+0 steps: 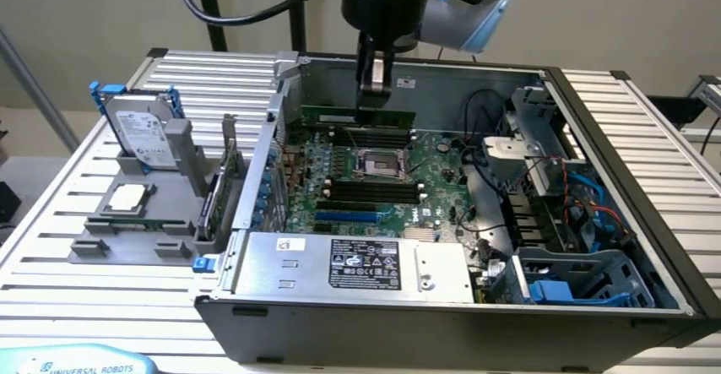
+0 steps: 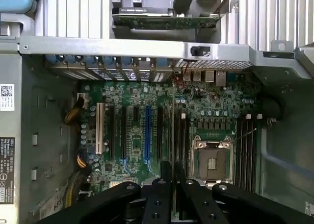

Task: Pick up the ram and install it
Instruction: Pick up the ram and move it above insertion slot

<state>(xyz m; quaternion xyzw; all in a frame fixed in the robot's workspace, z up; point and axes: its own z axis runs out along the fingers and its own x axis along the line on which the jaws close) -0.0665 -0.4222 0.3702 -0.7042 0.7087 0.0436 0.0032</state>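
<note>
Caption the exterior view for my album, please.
Robot gripper holds the ram over the motherboard inside an open computer case.
</note>
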